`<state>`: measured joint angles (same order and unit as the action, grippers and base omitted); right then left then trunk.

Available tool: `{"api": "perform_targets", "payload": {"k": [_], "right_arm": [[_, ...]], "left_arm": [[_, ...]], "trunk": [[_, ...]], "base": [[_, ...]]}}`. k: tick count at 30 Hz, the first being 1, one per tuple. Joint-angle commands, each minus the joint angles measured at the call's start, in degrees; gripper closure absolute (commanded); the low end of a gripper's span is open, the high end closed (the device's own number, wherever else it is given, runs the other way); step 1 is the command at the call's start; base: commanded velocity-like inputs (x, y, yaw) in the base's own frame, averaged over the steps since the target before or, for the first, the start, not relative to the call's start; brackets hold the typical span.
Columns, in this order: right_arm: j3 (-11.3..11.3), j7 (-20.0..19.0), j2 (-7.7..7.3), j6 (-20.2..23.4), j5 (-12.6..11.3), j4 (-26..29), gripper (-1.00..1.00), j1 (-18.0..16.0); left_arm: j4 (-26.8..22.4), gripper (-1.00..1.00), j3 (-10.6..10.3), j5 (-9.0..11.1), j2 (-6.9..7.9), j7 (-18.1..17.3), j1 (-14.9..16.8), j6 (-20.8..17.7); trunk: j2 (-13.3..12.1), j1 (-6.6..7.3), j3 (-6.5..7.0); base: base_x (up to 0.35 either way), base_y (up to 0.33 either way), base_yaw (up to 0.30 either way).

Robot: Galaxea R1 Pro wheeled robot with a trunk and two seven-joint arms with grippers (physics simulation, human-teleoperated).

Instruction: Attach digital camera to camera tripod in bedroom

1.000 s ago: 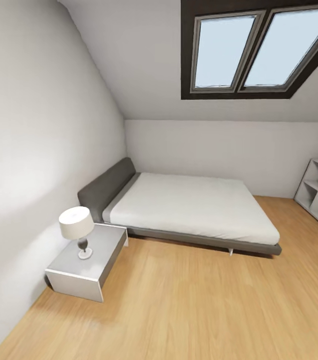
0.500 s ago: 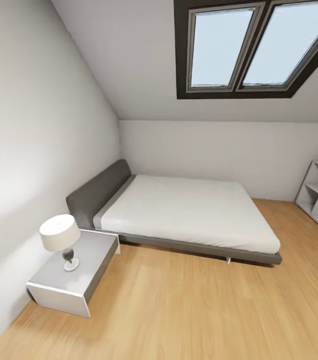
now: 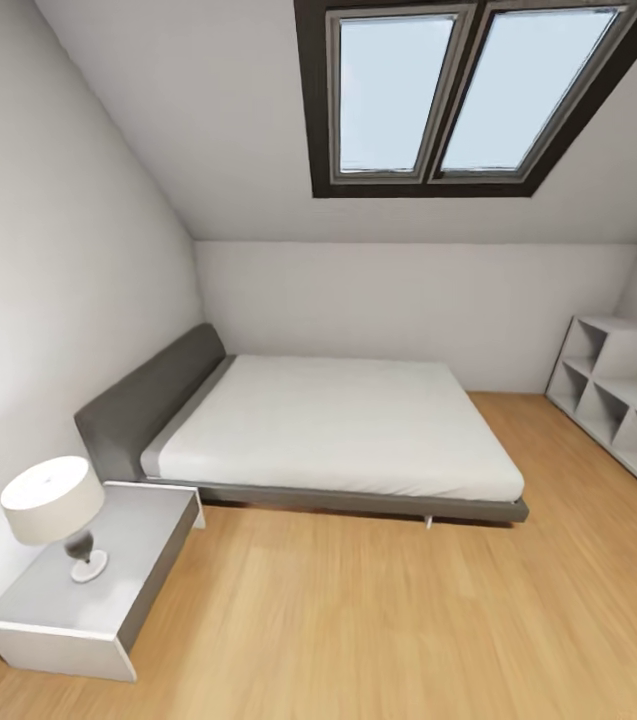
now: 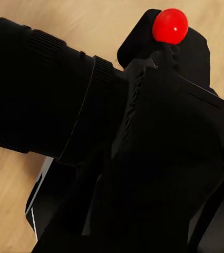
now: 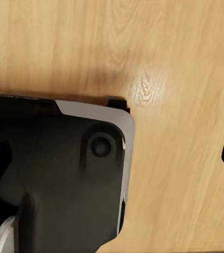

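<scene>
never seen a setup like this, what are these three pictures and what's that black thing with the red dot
These are a simulator's renders from a wheeled robot with two arms. The wide picture is from its head: a bedroom with a bed, a nightstand bearing a lamp, a shelf and skylights. The other two come from cameras near each claw, looking down at wood floor. The left one shows a black camera close up, seemingly carried; the grip itself is hidden. The right one shows part of the robot's own dark body.
</scene>
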<state>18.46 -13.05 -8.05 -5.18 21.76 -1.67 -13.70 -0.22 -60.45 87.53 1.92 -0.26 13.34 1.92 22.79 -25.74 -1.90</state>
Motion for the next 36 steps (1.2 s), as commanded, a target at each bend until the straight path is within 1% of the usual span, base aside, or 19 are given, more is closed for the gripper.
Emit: {"api": "perform_targets", "payload": {"k": [1, 11, 17, 18, 20, 22, 23, 28, 36], "right_arm": [[0.5, -0.1, -0.05, -0.3, 0.5, -0.2, -1.00, -0.1], [0.9, 0.6, -0.12, -0.3, 0.2, 0.0, -1.00, -0.1], [1.3, 2.9, -0.19, -0.2, -0.1, 0.1, -1.00, -0.1], [1.6, 3.4, -0.19, -0.3, -0.3, 0.1, -1.00, -0.1], [4.5, 6.4, -0.22, -0.4, -2.7, 0.2, -1.00, -0.1], [5.6, 7.8, -0.25, -0.4, -3.7, 0.2, -1.00, -0.1], [6.4, 9.3, -0.27, -0.5, -4.4, 0.2, -1.00, -0.1], [7.2, 13.0, -0.19, -0.5, -5.1, 0.3, -1.00, -0.1], [7.4, 14.4, -0.20, -0.3, -4.9, 0.2, -1.00, -0.1]], "left_arm": [[0.0, 1.00, -0.5, 0.4, 0.02, 0.3, 0.0, 0.1], [0.0, 1.00, -0.5, 0.4, 0.03, 0.3, 0.0, 0.1], [-0.1, 1.00, -0.5, 0.5, 0.12, 0.3, 0.0, 0.2], [-0.1, 1.00, -0.5, 0.5, 0.14, 0.3, 0.0, 0.2], [-0.1, 1.00, -0.4, 0.4, 0.16, 0.2, 0.0, 0.3], [-0.1, 1.00, -0.5, 0.4, 0.09, 0.2, 0.0, 0.3], [-0.1, 1.00, -0.5, 0.4, 0.03, 0.2, 0.0, 0.2], [-0.1, 1.00, -0.5, 0.4, 0.01, 0.2, 0.0, 0.2], [-0.1, 1.00, -0.5, 0.4, -0.02, 0.2, 0.0, 0.2]], "trunk": [[0.1, -0.04, -0.13], [0.1, -0.04, -0.13], [0.1, -0.04, -0.13], [0.1, -0.04, -0.13], [0.1, -0.04, -0.13], [0.1, -0.04, -0.13], [0.1, -0.04, -0.13], [0.1, -0.04, -0.13], [0.1, -0.04, -0.13]], "base": [[0.026, -0.005, -0.286], [0.005, -0.001, -0.291], [0.000, 0.000, -0.292], [0.000, 0.000, -0.292], [0.000, 0.000, -0.292], [0.000, 0.000, -0.292], [0.000, 0.000, -0.292], [0.000, 0.000, -0.292], [0.000, 0.000, -0.292]]}}
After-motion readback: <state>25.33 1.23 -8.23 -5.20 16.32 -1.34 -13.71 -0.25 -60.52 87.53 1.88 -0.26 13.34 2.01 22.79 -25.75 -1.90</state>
